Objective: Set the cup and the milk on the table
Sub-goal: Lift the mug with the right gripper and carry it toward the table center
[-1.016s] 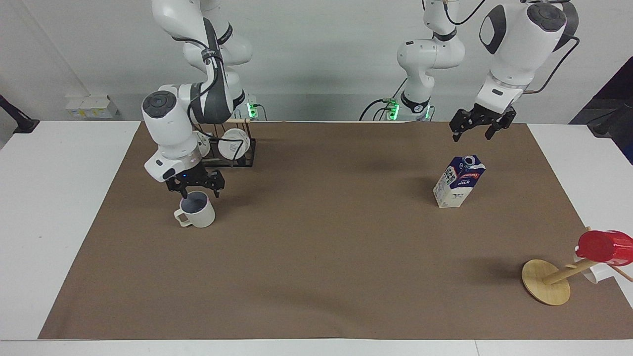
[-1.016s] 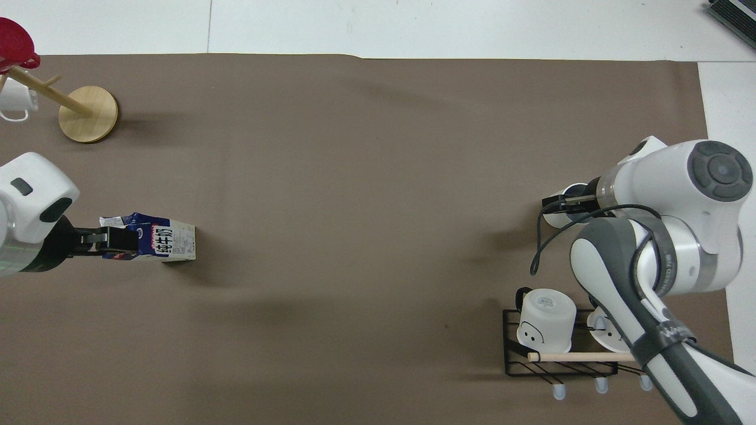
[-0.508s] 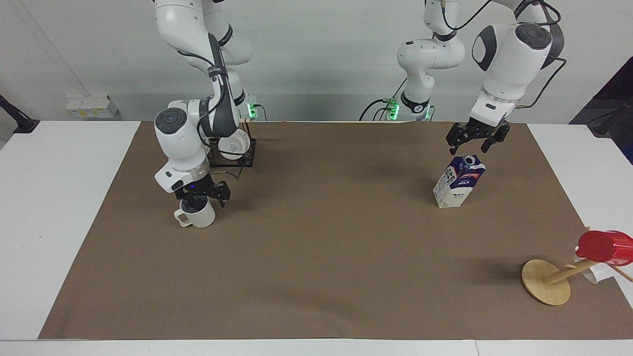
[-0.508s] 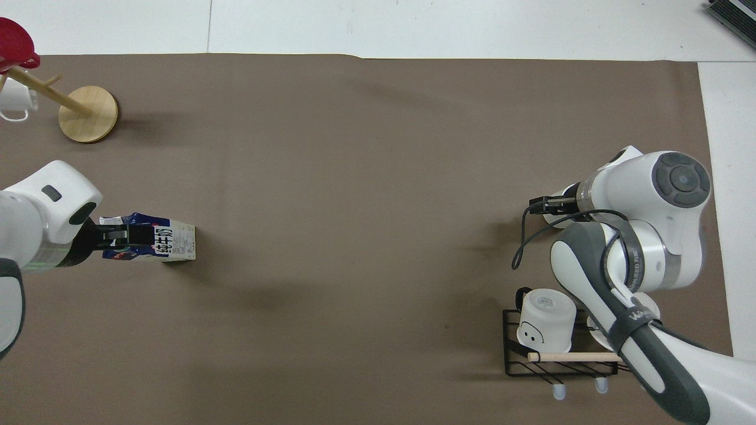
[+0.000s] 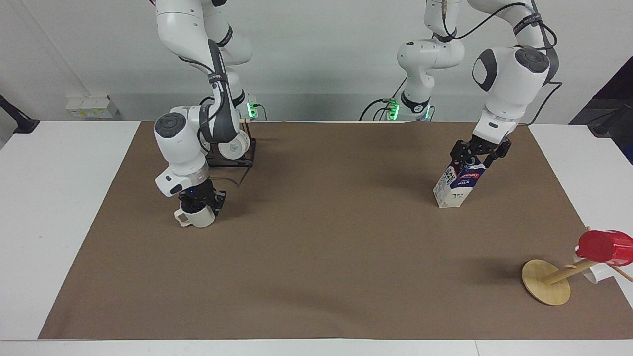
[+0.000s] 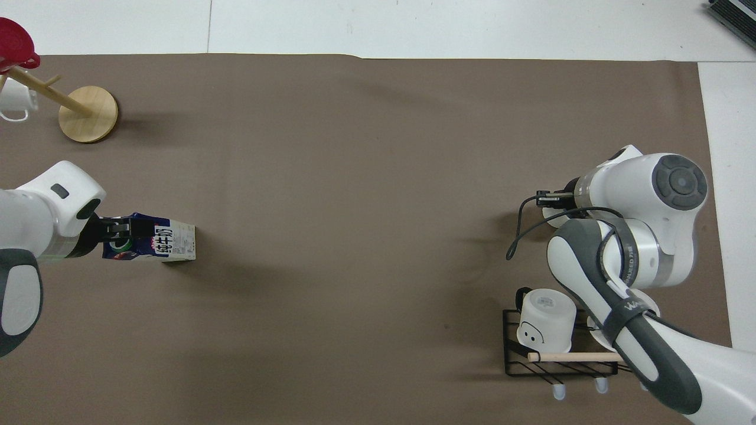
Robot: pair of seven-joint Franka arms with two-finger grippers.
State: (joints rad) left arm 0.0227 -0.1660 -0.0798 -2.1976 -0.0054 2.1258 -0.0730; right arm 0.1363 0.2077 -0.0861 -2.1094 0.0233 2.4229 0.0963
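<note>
We see the right hand (image 5: 202, 201) down at the rim of the cup (image 5: 197, 217), which stands on the table (image 5: 316, 277) toward the right arm's end, just out from a black rack (image 5: 232, 157) of white mugs; its fingers look drawn in at the rim, though we cannot tell whether they grip it. The left hand (image 5: 475, 157) sits at the top of the milk (image 5: 457, 187), fingers spread either side of the gable, with the carton standing on the brown sheet (image 5: 316, 232).
</note>
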